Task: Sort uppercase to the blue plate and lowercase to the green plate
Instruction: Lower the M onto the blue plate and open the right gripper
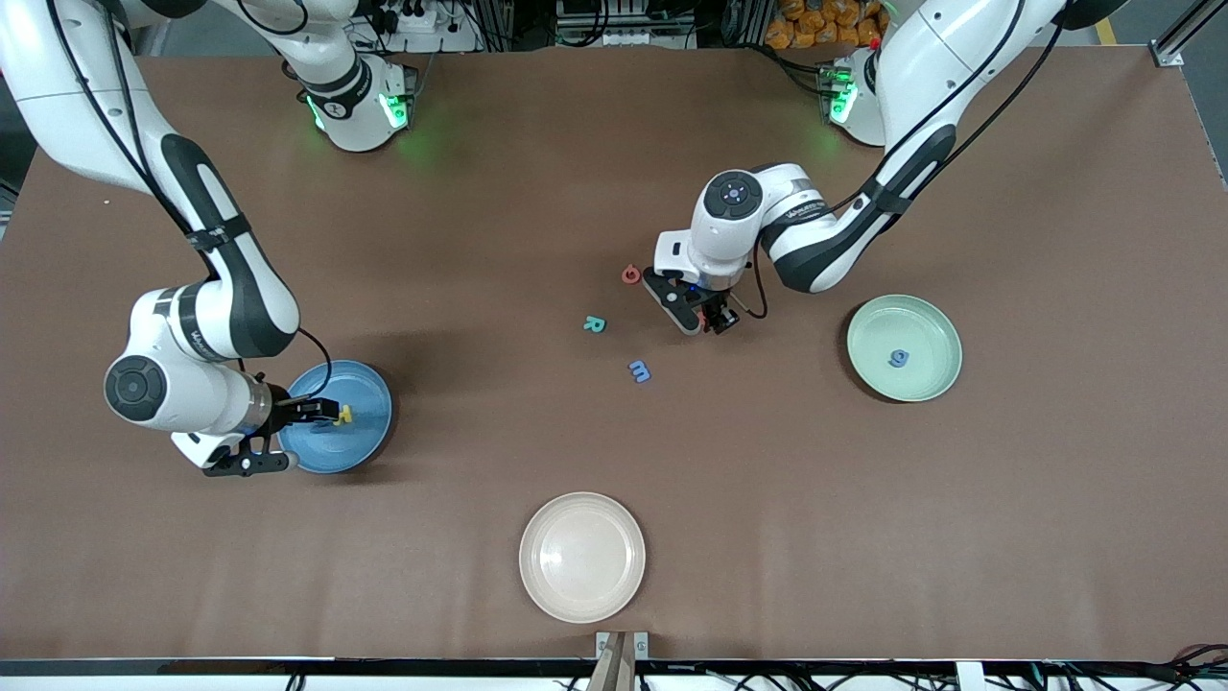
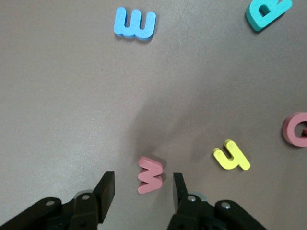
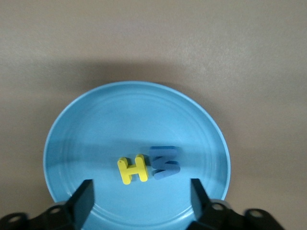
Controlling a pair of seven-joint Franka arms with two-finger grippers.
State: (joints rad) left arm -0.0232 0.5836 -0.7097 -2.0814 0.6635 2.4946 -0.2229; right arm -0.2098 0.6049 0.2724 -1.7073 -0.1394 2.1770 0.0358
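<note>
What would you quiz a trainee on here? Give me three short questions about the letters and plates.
1. True or false: the right arm's open jaws hang over the blue plate, which holds the yellow H and blue N.
2. Which letter lies on the table between the left arm's open jaws? A: red w. B: teal R. C: yellow h.
3. Fill in: the green plate holds a blue ___.

Key: 1 true; 2 A; 3 g.

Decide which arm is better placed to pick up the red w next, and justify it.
Left. The left gripper hangs open right over the red w, which lies between its fingers. The right gripper is over the blue plate.
</note>
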